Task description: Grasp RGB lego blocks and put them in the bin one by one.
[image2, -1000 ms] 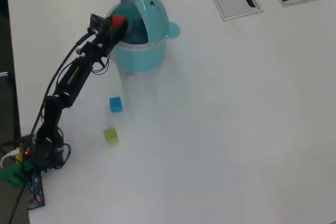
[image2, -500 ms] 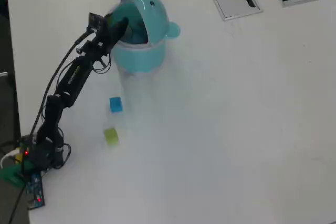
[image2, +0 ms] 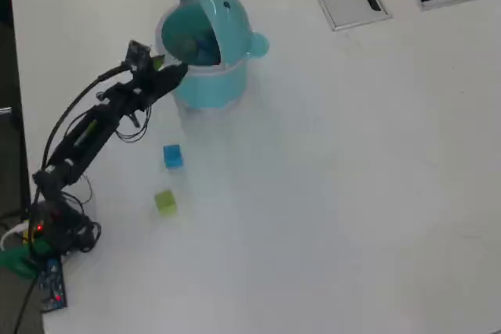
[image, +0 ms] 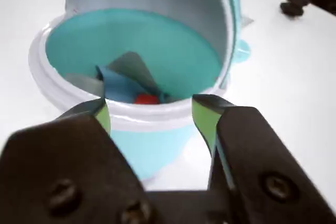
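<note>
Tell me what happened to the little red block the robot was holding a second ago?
The black gripper let go of the small red plastic block, which now lies inside the round light-teal plastic bin. The gripper, open and empty, has pulled back from the bin's opening. The small blue block and yellow-green block stayed where they were on the white table.

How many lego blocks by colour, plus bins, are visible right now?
Red block: 1, inside the bin
Blue block: 1, on the table
Yellow-green block: 1, on the table
Bin: 1
Total: 4 things, 3 blocks and 1 bin
</note>
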`<state>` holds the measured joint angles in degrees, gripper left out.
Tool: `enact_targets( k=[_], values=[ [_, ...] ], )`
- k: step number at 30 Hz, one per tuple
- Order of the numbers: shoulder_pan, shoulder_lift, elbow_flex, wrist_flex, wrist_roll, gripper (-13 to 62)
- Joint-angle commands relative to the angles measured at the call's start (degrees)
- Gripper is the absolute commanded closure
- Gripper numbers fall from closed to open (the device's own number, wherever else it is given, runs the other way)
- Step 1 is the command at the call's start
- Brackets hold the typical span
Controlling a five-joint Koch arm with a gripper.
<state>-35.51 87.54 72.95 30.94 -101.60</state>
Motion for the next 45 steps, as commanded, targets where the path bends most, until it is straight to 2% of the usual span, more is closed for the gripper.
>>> enact_targets(
  k=[1,10,19,23,31,45],
  values=[
    [2.29,6.33,-0.35,-2.72,0.09,19.8],
    [15.12,18.54,16.7,-0.26,0.53,15.2],
    [26.72,28.21,35.51,2.81,1.05,15.3],
    [30.41,29.27,38.14,4.13,1.14,15.3],
    [31.55,31.64,45.44,9.76,1.23,15.6],
    [33.31,31.55,55.72,8.88,0.88,16.0]
  ],
)
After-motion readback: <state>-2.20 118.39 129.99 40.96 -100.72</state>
